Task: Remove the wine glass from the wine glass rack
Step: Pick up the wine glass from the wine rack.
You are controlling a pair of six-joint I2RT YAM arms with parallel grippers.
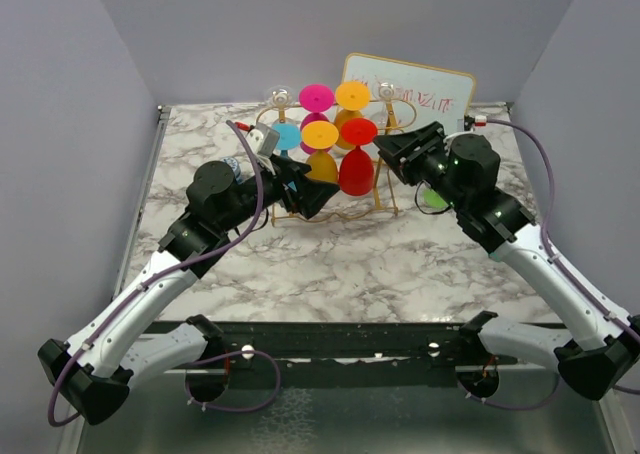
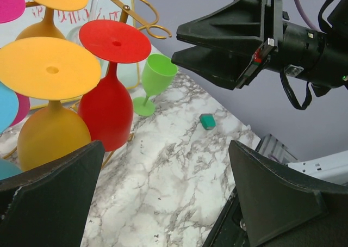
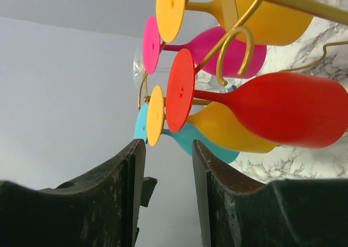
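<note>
The gold wire wine glass rack [image 1: 389,200] stands at the table's middle back, with several coloured glasses hanging upside down. The red glass [image 1: 356,170] hangs at its front right, next to a yellow one [image 1: 321,164]. My left gripper [image 1: 318,186] is open and empty, just left of and in front of the rack. In the left wrist view the red glass [image 2: 107,111] and the rack's scroll [image 2: 142,13] lie ahead of the gripper [image 2: 166,192]. My right gripper [image 1: 384,154] is open and empty, right beside the red glass. Its wrist view [image 3: 168,171] shows the red glass [image 3: 288,113] and the rack [image 3: 239,37] close ahead.
A green wine glass [image 2: 155,81] stands upright on the marble table [image 1: 330,264] right of the rack, partly hidden under my right arm in the top view [image 1: 433,198]. A small teal object [image 2: 207,121] lies near it. A gold-framed whiteboard [image 1: 430,92] leans behind the rack.
</note>
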